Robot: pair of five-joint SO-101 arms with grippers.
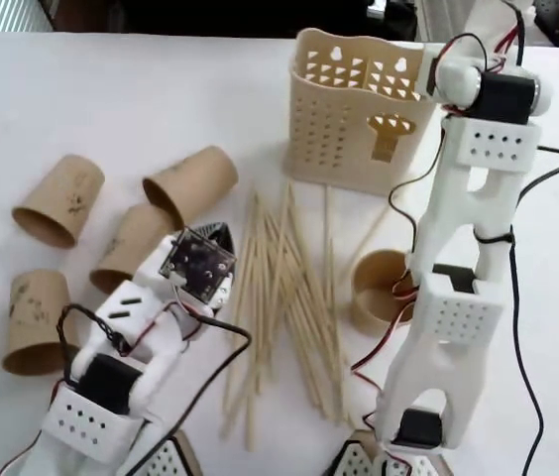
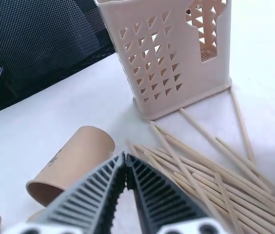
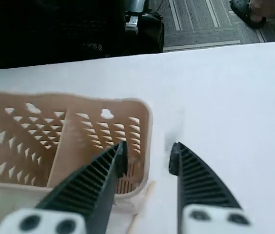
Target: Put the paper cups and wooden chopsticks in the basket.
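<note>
The cream perforated basket (image 1: 354,114) stands upright at the back of the table. Wooden chopsticks (image 1: 289,293) lie fanned in a loose pile in front of it. Several brown paper cups lie on their sides at the left, among them one (image 1: 190,183) next to the pile and one (image 1: 59,198) farther left. Another cup (image 1: 381,288) stands upright beside the right arm. My left gripper (image 2: 126,160) is shut and empty, low between a lying cup (image 2: 74,163) and the chopsticks (image 2: 210,170). My right gripper (image 3: 148,153) is open and empty above the basket's (image 3: 64,141) end wall.
The right arm (image 1: 458,278) stretches from the front edge up to the basket's right corner, with cables alongside it. A dark mesh chair (image 2: 35,39) stands beyond the table's far edge. Bare white table lies right of the basket (image 3: 225,107).
</note>
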